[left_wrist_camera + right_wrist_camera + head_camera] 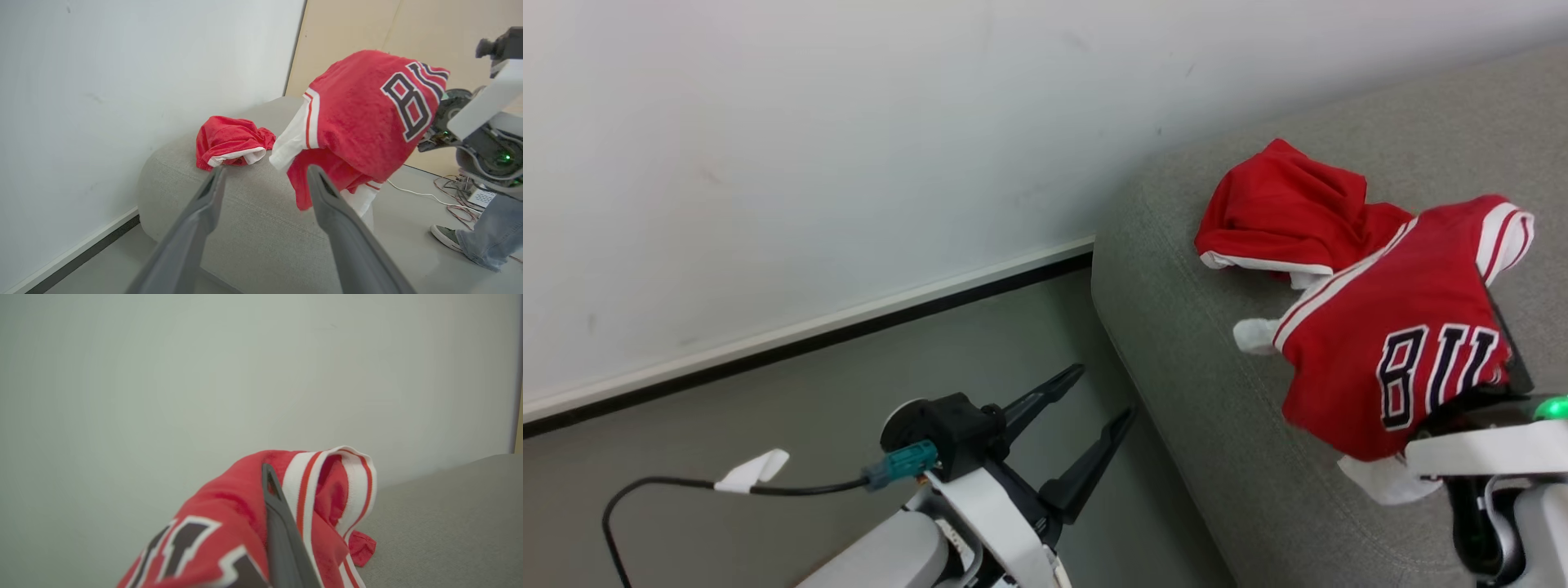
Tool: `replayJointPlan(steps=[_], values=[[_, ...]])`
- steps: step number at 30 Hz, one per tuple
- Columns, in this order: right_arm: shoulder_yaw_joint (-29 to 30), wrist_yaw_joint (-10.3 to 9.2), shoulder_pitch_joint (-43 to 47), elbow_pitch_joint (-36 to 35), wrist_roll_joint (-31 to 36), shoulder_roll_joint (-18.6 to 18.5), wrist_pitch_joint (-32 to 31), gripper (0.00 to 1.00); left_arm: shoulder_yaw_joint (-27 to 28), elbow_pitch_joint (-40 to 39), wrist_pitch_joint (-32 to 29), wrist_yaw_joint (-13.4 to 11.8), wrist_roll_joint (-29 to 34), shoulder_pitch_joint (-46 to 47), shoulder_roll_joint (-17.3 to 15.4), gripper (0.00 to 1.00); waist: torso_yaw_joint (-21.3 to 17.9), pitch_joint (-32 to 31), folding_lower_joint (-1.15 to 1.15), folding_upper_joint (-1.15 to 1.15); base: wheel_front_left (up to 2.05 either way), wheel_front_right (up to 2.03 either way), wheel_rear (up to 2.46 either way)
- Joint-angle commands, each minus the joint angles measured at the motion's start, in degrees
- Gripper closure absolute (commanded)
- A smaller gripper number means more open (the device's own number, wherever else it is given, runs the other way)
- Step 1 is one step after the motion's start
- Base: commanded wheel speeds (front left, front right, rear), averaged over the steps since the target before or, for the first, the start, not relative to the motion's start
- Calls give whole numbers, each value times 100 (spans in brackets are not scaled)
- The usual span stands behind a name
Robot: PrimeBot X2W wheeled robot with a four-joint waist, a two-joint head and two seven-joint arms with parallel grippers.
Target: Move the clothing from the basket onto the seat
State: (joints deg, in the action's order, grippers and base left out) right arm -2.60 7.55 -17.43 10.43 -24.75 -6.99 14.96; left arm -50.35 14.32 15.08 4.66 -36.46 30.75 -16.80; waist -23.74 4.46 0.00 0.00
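Red cloth leads the head view: a jersey with dark lettering drapes over the right gripper above the near edge of the grey sofa; its white hem hangs low at the cushion's rounded front; red shorts lie crumpled on the cushion just beyond it, close enough that I cannot tell whether the two touch; the left gripper hangs over the floor beside the sofa's end, fingers spread wide and holding nothing.

From the left wrist view, the jersey is lifted clear of the cushion, with part of it hanging past the sofa's corner; a person's leg and shoe stand on the floor behind, near loose cables.

In the right wrist view, one dark finger runs up through the cloth, which folds round both sides of it; the other finger is covered, so I cannot tell how far apart they stand, but they pinch the fabric.

Judged from this, the step in hand is setting the jersey down; it would go best with the arm carried further in over the cushion, lowered until the cloth bears its own weight, then released fully and drawn back slowly; the draped folds could snag the finger and drag the jersey off the edge.
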Motion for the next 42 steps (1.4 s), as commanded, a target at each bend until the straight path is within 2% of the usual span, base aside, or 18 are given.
replayJointPlan(steps=[1,7,11,18,26,27,29,30,31,32,36,42], values=[[80,-13,-194,9,19,-82,16,100,23,-97,10,40,122,48,-80,0,31,238,0,0,0,0,0],[576,-13,-852,81,140,-249,-80,100,-36,-549,9,145,416,291,-377,0,293,1032,0,0,0,0,0],[1281,-13,-1368,-25,375,-333,-236,100,-95,-898,-55,204,552,567,-627,0,574,1699,0,0,0,0,0],[2568,-13,-2218,-157,809,-532,-877,100,-112,-1366,-123,254,624,1017,-1029,0,1041,2786,0,0,0,0,0],[3418,-15,-2697,963,2240,-1109,-2245,100,-127,-1447,-51,279,552,1223,-1296,0,1435,3392,0,0,0,0,0],[3528,-14,-2691,1179,2411,-1124,-2487,87,-120,-1421,-39,281,518,1219,-1286,0,1470,3394,0,0,0,0,0],[3553,-14,-2649,1489,2600,-1039,-2918,41,-108,-1357,-25,284,482,1159,-1265,0,1513,3333,0,0,0,0,0],[3625,-16,-2646,1591,2665,-1014,-3076,7,-97,-1326,-12,285,469,1118,-1252,0,1521,3287,0,0,0,0,0],[3589,-15,-2564,1692,2758,-1012,-3225,7,-88,-1279,-4,287,456,1079,-1236,0,1522,3219,0,0,0,0,0],[3564,-15,-2500,1743,2785,-1003,-3319,0,-77,-1247,4,288,453,1041,-1211,0,1517,3152,0,0,0,0,0],[3365,-15,-2255,1818,2783,-944,-3554,0,-26,-1078,10,286,414,901,-1134,0,1466,2809,0,0,0,0,0],[2566,-15,-1692,1621,2628,-1246,-4010,0,130,-857,9,286,390,586,-872,0,1370,2072,0,0,0,0,0]])
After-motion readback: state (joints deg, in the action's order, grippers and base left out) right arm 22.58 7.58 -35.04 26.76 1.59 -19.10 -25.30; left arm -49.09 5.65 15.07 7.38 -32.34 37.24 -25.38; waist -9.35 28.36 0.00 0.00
